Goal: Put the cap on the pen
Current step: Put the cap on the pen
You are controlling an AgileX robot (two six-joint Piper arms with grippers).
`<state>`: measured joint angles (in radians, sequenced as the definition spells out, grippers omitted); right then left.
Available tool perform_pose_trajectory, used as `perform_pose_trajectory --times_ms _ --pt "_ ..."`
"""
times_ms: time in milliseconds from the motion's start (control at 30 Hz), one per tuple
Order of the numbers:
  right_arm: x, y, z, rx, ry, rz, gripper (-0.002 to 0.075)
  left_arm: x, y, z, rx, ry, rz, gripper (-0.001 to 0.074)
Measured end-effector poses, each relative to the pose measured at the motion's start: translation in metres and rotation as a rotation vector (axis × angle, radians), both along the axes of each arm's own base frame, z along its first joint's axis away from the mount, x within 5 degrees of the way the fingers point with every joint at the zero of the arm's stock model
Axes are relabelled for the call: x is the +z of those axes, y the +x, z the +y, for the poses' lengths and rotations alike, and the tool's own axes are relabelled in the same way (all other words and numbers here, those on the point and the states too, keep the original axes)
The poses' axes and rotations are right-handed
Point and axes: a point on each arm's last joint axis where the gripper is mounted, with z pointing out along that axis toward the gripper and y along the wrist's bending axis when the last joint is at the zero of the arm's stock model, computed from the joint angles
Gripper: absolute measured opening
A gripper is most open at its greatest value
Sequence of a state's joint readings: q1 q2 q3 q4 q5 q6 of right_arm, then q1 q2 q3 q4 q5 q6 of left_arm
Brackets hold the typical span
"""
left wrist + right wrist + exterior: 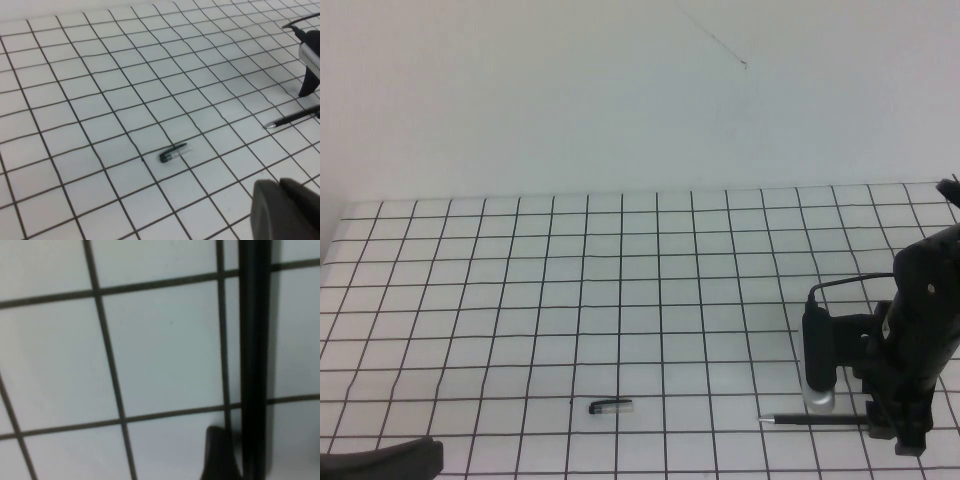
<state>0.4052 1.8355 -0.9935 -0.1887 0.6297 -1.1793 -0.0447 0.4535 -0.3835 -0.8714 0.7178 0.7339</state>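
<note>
Fingers first: on the right gripper (905,435) they hang low at the near right of the worktop (620,300), right down at the rear end of the pen (815,419), though whether they are spread or pinched on the barrel I cannot tell from where I stand; the right wrist view shows only one dark finger (217,455) just beside the black barrel (255,360), with the gridded surface close beneath; the pen lies flat, its silvery tip (762,420) pointing toward the cap (611,406), which rests on its side a few squares off to the left, well apart from it; the left gripper (285,210) sits back at the near left corner, looking over the cap from a distance, and its fingers I cannot read either; as for handling, I'd judge the pen light, stiff and smooth, likely to roll or slip on that slick surface; a hold across the barrel near the rear end seems wisest, leaving the tip end free; the cap looks small and just as slippery, best pinched across its body, open mouth kept clear.
</note>
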Motion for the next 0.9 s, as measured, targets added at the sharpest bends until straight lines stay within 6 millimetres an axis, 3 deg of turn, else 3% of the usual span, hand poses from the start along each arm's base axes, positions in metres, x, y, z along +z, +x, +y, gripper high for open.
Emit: perform_pose_trajectory --times_ms 233,600,900 --pt "-0.0017 -0.0003 -0.0002 -0.003 -0.006 0.013 0.0372 0.0001 0.0001 0.0001 0.002 0.000 -0.001 0.0000" --pt "-0.0019 0.0003 -0.0013 0.018 -0.023 0.009 0.0068 0.0002 0.0003 0.0002 0.003 0.000 -0.003 0.0000" --pt "-0.0018 0.0007 -0.0013 0.021 -0.024 0.005 0.0061 0.0002 0.0003 0.0002 0.003 0.000 -0.003 0.0000"
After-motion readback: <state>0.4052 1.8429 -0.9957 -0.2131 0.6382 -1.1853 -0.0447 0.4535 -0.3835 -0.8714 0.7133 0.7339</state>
